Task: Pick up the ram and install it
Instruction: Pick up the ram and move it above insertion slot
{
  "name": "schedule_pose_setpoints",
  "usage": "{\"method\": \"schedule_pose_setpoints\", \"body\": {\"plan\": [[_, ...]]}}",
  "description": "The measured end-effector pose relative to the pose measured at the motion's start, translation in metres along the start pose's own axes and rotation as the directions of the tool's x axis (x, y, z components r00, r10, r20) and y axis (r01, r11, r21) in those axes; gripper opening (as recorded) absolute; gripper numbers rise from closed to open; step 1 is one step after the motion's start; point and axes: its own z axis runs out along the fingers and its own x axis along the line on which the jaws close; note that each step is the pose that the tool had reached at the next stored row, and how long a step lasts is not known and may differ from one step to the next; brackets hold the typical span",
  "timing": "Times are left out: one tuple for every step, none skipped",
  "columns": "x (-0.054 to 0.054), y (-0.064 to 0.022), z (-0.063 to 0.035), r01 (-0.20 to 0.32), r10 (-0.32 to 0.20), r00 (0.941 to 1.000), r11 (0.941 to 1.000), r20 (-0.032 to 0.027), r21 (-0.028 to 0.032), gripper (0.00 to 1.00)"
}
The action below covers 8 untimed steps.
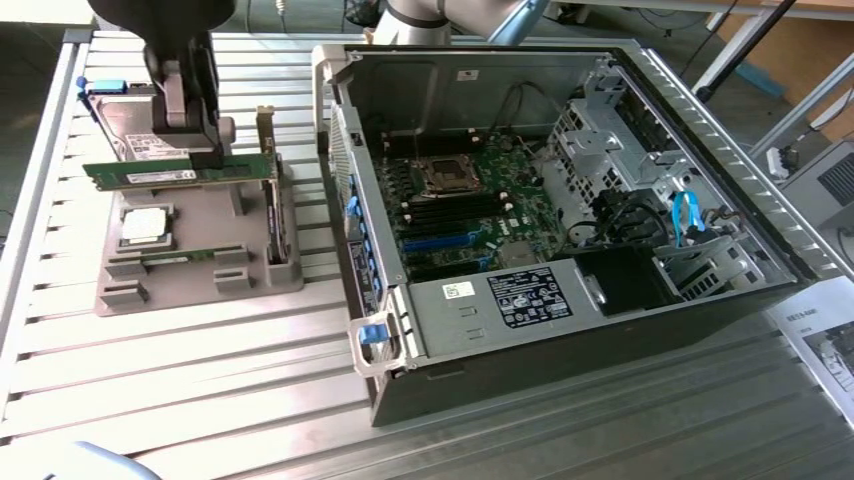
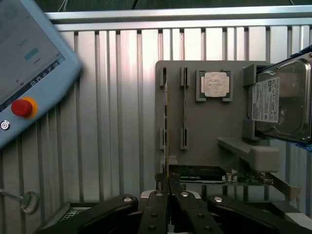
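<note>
The black hand (image 1: 188, 152) clamps the thin, flat green ram (image 1: 180, 174) well above the grey, slotted plastic tray (image 1: 200, 268).

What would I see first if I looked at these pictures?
The big open computer case jumps out first, with its green motherboard showing inside. At the exterior view's left, the gripper holds the ram over a grey holder tray. In the wrist view, the bright red button on a handheld control screen catches the eye.
</note>
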Motion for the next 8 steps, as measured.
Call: {"method": "schedule_pose_setpoints", "body": {"plan": [[0.0,-0.001,0.0,0.0,0.0,1.0,1.0,-0.0001,0.0,0.12],[0.0,-0.0016,-0.0001,0.0,0.0,1.0,1.0,-0.0002,0.0,0.12],[0.0,-0.0016,-0.0001,0.0,0.0,1.0,1.0,-0.0004,-0.0001,0.12],[0.0,-0.0016,-0.0001,0.0,0.0,1.0,1.0,-0.0006,-0.0001,0.12],[0.0,-0.0016,0.0,0.0,0.0,1.0,1.0,-0.0005,-0.0001,0.12],[-0.0001,-0.0016,0.0,0.0,0.0,1.0,1.0,-0.0006,0.0,0.12],[0.0,-0.0017,-0.0003,0.0,0.0,1.0,1.0,-0.0015,0.0,0.12],[0.0,-0.0018,-0.0007,0.0,0.0,1.0,1.0,-0.0027,0.0,0.12]]}}
